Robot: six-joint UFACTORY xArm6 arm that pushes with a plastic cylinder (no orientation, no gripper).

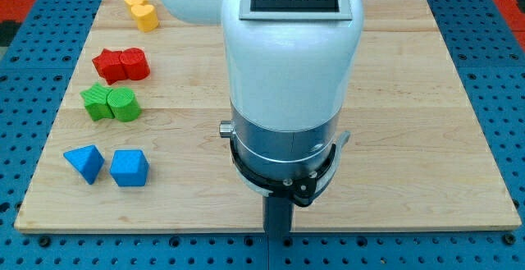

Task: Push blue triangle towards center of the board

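Note:
The blue triangle (pixel 84 162) lies near the board's left edge, low in the view, and points downward. A second blue block (pixel 129 168), of a blockier shape, sits just to its right with a narrow gap between them. My tip (pixel 279 235) is at the board's bottom edge, below the centre. It is far to the right of both blue blocks and touches no block. The white arm body hides the board's middle and upper centre.
On the wooden board (pixel 426 98), a column of block pairs runs up the left side. It holds two green blocks (pixel 111 103), two red blocks (pixel 121 65) and two yellow blocks (pixel 142 10). A blue pegboard surrounds the board.

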